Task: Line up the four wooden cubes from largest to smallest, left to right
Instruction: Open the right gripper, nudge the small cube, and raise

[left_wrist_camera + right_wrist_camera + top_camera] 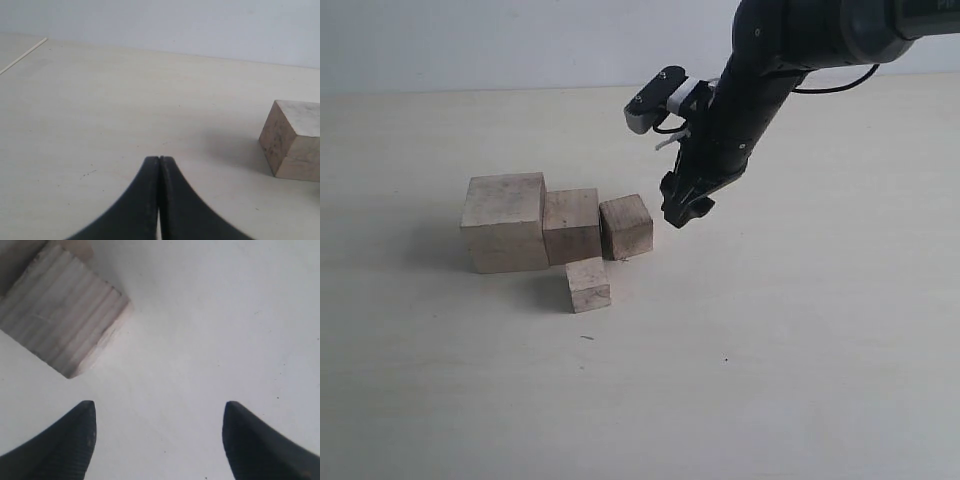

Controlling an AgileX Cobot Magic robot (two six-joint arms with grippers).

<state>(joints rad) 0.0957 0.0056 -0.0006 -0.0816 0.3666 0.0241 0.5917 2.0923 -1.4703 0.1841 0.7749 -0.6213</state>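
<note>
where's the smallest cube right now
In the exterior view, the smallest cube sits left of centre, just in front of the second-largest cube, out of line with the others.

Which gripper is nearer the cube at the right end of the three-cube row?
Right. The right gripper hangs open just right of that cube. The left gripper, shut, lies outside the exterior view, farther off.

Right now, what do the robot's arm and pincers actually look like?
The arm in the exterior view is glossy black with rounded segments; a thin black cable loops off it, and a small grey-and-black box sits near the wrist. The left pincer has two black pointed fingers with a fine woven texture. The right pincer has smooth black curved ones tapering to tips.
</note>
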